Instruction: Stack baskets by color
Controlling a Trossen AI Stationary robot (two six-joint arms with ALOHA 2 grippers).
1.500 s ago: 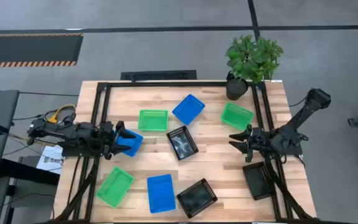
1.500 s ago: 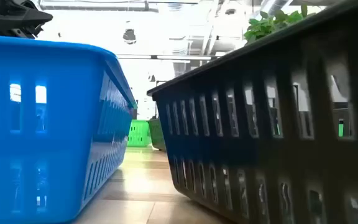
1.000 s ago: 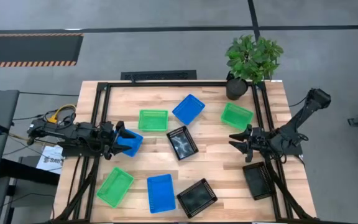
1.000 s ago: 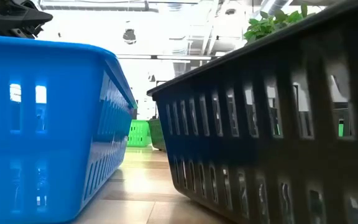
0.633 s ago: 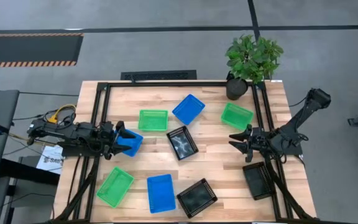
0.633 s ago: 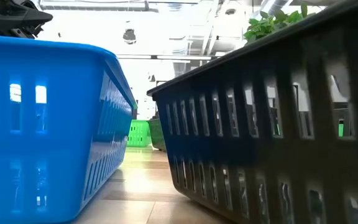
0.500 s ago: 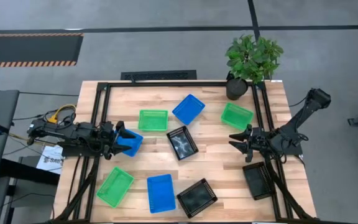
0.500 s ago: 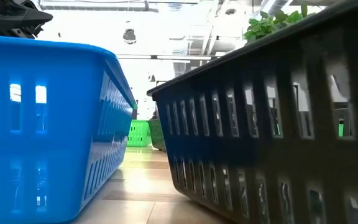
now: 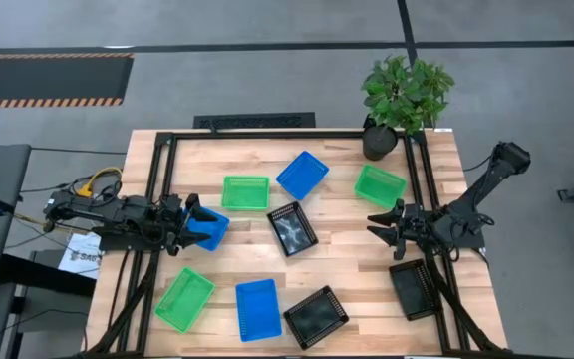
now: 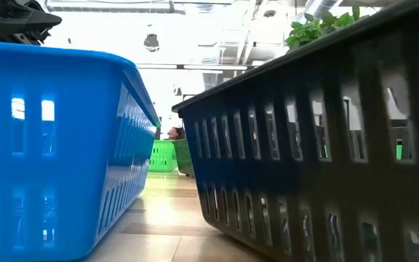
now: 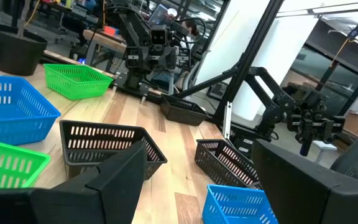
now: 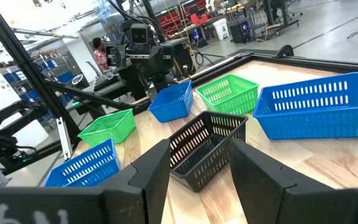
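Nine baskets lie scattered, each resting on its base on the wooden table. Green ones, blue ones and black ones show in the high view. My left gripper hovers open and level at the table's left side, above the left blue basket. My right gripper hovers open at the right side, pointing toward the middle black basket, apart from it.
A potted plant stands at the far right corner. A black metal frame runs around the table's edges. In the low view a blue basket and a black basket fill the foreground. Bare wood lies between the baskets at mid-table.
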